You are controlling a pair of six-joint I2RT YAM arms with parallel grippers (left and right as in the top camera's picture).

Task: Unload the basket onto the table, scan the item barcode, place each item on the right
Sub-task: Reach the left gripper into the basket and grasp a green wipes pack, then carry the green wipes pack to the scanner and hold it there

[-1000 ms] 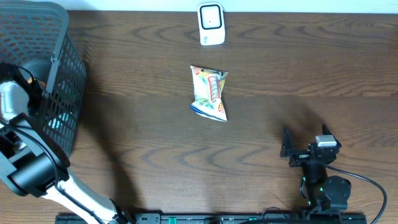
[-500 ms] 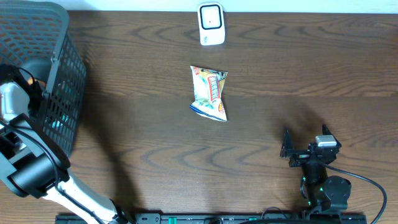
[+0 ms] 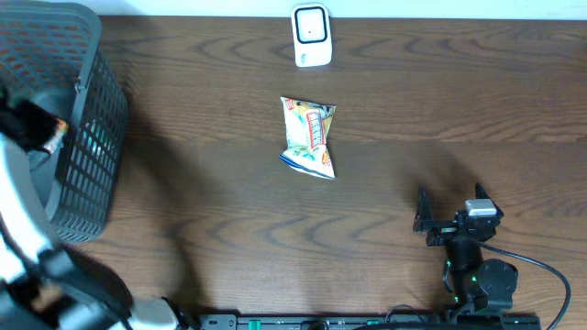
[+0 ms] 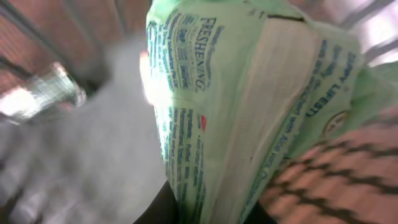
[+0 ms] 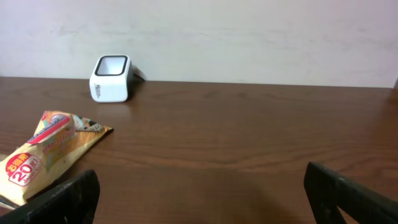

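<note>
The left gripper (image 3: 38, 126), at the left edge, is squeezed shut on the green packet (image 4: 249, 106) in the basket (image 3: 92, 174). The packet's long side points away from the jaws. The scanner (image 3: 311, 35) sits far off, top middle. The right gripper (image 5: 202, 194) is wide open and empty.

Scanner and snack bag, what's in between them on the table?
Nothing. In the overhead view, only bare brown table lies between the white scanner and the snack bag; the right wrist view agrees.
</note>
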